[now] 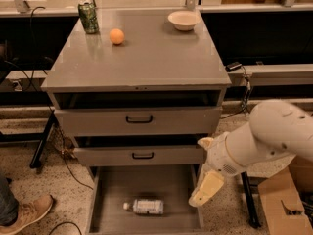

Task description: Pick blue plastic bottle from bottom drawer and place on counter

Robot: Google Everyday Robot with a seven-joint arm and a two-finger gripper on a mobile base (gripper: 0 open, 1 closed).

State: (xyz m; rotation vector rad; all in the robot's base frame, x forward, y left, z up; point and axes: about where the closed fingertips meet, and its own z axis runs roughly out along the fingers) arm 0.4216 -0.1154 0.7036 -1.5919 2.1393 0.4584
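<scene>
The blue plastic bottle [144, 206] lies on its side on the grey floor of the open bottom drawer [110, 190], white cap pointing left. My gripper [206, 190] hangs at the drawer's right edge, to the right of the bottle and a little above it, not touching it. It holds nothing that I can see. The white arm [279, 131] reaches in from the right. The counter [146, 58] is the glossy grey top of the cabinet above.
On the counter stand a green drink can [88, 17] at the back left, an orange ball [117, 36] near it and a white bowl [183, 20] at the back right. The two upper drawers [139, 119] are slightly open. A shoe [24, 213] is at lower left, a cardboard box [286, 204] at lower right.
</scene>
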